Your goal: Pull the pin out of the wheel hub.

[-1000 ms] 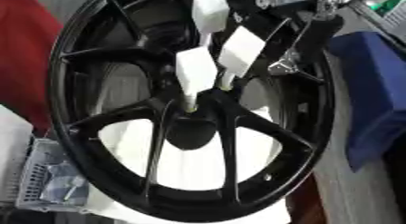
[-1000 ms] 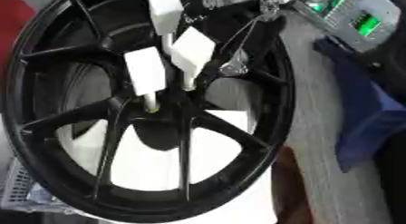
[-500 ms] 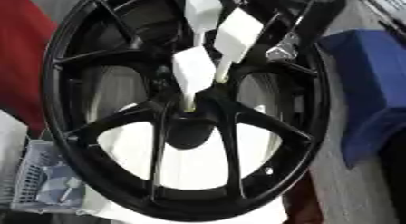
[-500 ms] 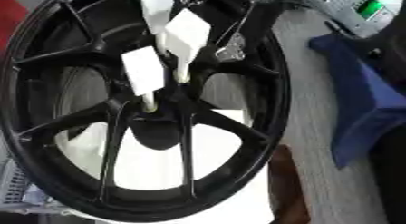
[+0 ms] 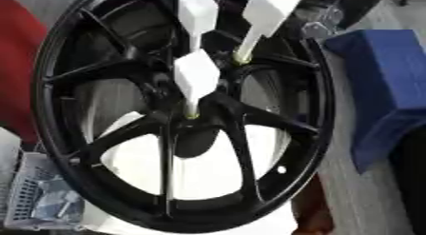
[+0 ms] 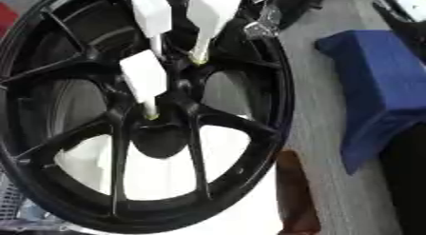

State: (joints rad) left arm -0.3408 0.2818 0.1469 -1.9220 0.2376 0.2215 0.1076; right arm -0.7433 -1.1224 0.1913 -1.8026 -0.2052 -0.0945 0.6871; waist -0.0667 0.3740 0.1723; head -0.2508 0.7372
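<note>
Black wheel hub (image 5: 179,129) on the bench (image 6: 320,115), two white-handled pins seated round its centre, a third lifted out.

Nearest, at lower left, a mesh basket (image 5: 33,198); then the near pin (image 5: 196,82) beside the centre bore. Farther up, a left pin (image 5: 197,15) and a right pin (image 5: 268,10). Blue block (image 5: 379,86) off to the right. At the far rim, a dark arm with silver fitting (image 6: 268,17), perhaps the right; its fingers out of view, state impossible to tell.

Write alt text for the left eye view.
A large black spoked wheel fills the view, with two white-handled pins standing in its hub and a third lifted out above it. A blue block lies to its right and a grey mesh basket at lower left; no hand is clearly visible.
</note>
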